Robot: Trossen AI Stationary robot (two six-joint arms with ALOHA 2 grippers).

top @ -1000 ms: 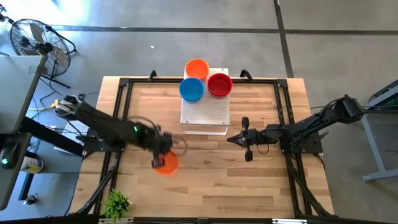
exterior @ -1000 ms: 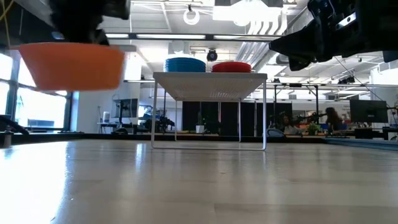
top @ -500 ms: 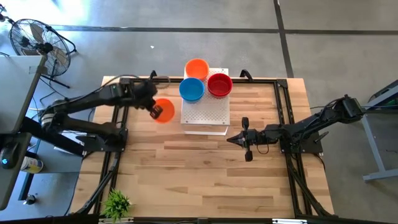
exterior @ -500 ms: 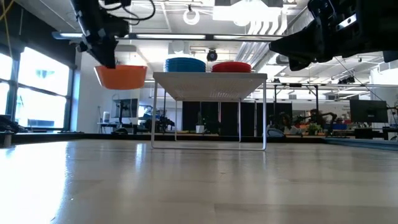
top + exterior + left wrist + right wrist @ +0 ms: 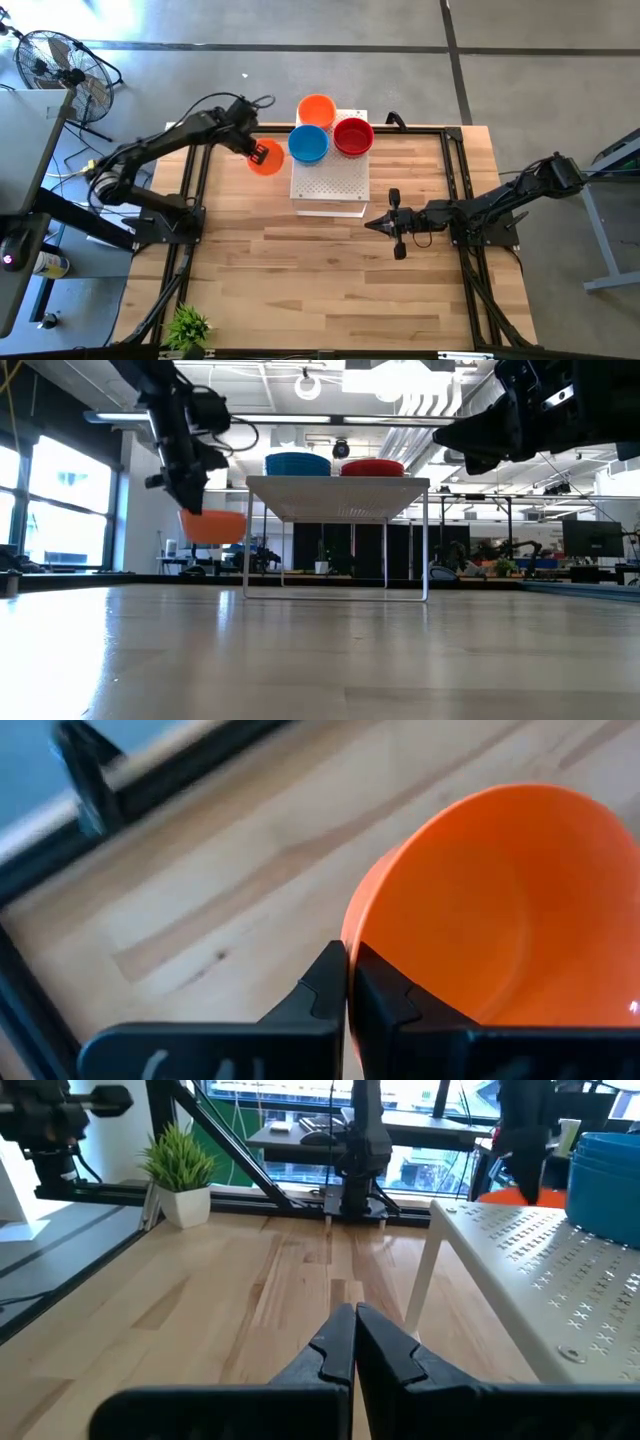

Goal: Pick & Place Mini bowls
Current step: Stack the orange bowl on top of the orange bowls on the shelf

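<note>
My left gripper [image 5: 254, 153] is pinched on the rim of an orange mini bowl [image 5: 266, 159], one finger inside the wall and one outside, as the left wrist view shows [image 5: 347, 982]. The bowl [image 5: 212, 526] hangs clear of the table [image 5: 330, 280], near its far-left corner, carried in the air with nothing beneath it but bare wood.

The governing relation: the white perforated board [image 5: 331, 182] stands on legs just beside the held bowl, toward the table's middle. In the low view the bowl's rim sits below the board's top [image 5: 338, 483], so in my judgement the bowl must rise before it can cross onto the board. The bowl is round, so no axis matters; it hangs roughly level from its gripped edge.

Three stacks occupy the board's far end: a blue one [image 5: 308, 144] nearest the held bowl, an orange one [image 5: 317, 108] behind it at the far edge, a red one [image 5: 353, 136] to the right. The orange stack is the likely target by colour; it lies beyond and rightward of my gripper.

My left arm [image 5: 170, 150] reaches out long from the table's left edge toward the far edge. My right gripper [image 5: 383, 224] is pressed together, empty, waiting near the board's near-right corner. The left arm is plainly the nearer.
</note>
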